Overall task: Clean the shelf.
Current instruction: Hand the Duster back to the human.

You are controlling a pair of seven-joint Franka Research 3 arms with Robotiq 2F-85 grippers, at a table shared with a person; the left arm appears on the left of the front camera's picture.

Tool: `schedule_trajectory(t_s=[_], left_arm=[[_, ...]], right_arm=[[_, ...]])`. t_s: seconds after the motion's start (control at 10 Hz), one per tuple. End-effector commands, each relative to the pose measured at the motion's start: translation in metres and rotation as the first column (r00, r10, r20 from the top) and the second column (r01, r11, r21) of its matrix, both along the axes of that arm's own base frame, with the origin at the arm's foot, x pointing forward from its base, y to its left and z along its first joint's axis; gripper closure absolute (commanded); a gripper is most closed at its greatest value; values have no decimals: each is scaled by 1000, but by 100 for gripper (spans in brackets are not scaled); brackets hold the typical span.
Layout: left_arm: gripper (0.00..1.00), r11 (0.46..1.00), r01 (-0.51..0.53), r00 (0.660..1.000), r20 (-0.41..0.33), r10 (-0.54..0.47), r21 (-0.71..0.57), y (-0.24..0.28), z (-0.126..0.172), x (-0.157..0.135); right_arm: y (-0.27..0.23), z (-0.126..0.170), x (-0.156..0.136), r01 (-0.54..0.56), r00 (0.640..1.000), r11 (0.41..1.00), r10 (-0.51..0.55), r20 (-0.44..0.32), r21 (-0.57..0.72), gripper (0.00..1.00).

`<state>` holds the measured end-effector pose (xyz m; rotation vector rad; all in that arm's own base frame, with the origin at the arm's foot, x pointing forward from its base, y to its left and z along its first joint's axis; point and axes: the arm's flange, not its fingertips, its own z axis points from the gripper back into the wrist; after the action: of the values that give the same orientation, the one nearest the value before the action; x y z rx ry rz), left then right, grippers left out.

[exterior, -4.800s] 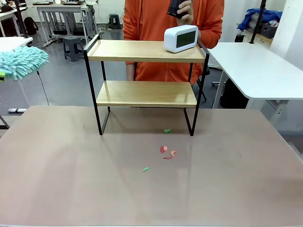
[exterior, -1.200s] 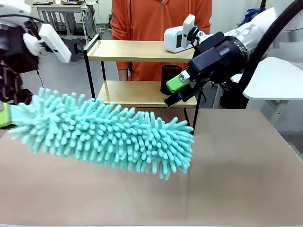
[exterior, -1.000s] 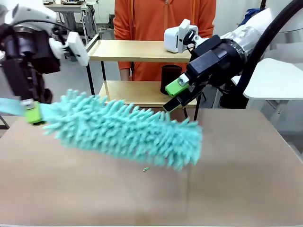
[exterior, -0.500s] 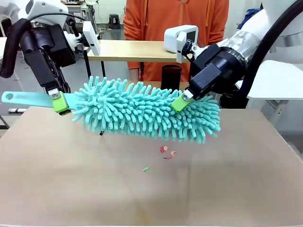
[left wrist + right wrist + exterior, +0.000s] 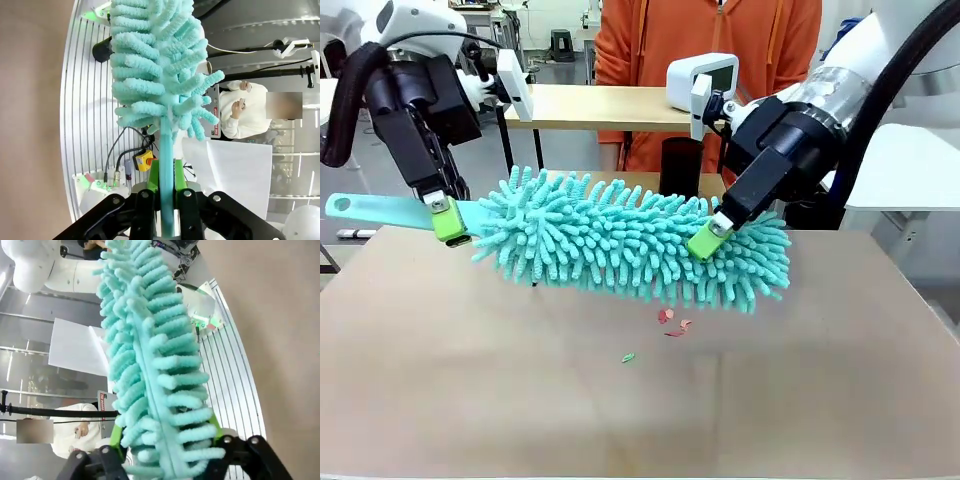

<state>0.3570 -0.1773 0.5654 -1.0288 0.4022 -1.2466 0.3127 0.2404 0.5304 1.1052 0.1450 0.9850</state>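
Observation:
The shelf [image 5: 590,106] stands at the table's far side, its lower board mostly hidden behind a fluffy teal duster [image 5: 620,240]. My left gripper [image 5: 445,218] is shut on the duster's flat teal handle [image 5: 166,165], holding it level in front of the shelf. My right gripper [image 5: 708,238] is at the head's right end. In the right wrist view its fingers [image 5: 117,435] stand wide apart, either side of the duster head [image 5: 145,340], with fibres brushing the pads. A white clock [image 5: 705,80] sits on the top board and a black cup [image 5: 680,165] on the lower one.
Small red and green scraps [image 5: 670,320] lie on the brown table [image 5: 470,400] below the duster. A person in an orange top [image 5: 710,30] stands behind the shelf. A white side table [image 5: 900,150] is at the right.
The duster swung in from the left to level in front of the shelf. My right gripper came in around its head end. The person shifted right.

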Motion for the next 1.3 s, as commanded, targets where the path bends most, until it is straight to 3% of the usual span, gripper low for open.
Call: schedule_trajectory(t_s=[0.0,0.2,0.3,0.4,0.7,0.8,0.9,1.0,1.1,1.2], left_arm=[[87,1000,-12,1000,-12,12,-7,1,2,-4],[87,1000,-13,1000,-10,12,-8,2,2,-4],[87,1000,-11,1000,-8,11,-6,3,2,-5],[87,1000,-13,1000,-8,13,-5,4,1,-6],[87,1000,-23,1000,-7,23,-2,5,1,-7],[71,999,-35,999,-10,35,1,5,1,-6],[35,999,-42,999,-6,42,8,6,1,-6],[14,998,-60,998,0,60,2,11,2,-5],[0,992,-122,992,27,123,-21,24,6,0],[0,978,-201,978,40,204,-57,44,12,6]], right_arm=[[-1,3,3,-45,999,999,45,8,-7,100],[0,3,2,-51,999,999,51,8,-3,100],[0,2,2,-55,998,998,55,6,-2,95],[0,2,2,-59,998,998,59,4,-2,100],[0,2,0,-71,997,997,71,2,2,100],[0,1,0,-74,997,997,74,0,1,100],[0,1,0,-72,997,997,72,-2,-1,100],[-1,1,1,-72,997,997,72,-4,1,100],[-5,1,1,-67,998,998,67,-4,5,100],[-10,1,1,-56,998,998,57,-6,11,100]])
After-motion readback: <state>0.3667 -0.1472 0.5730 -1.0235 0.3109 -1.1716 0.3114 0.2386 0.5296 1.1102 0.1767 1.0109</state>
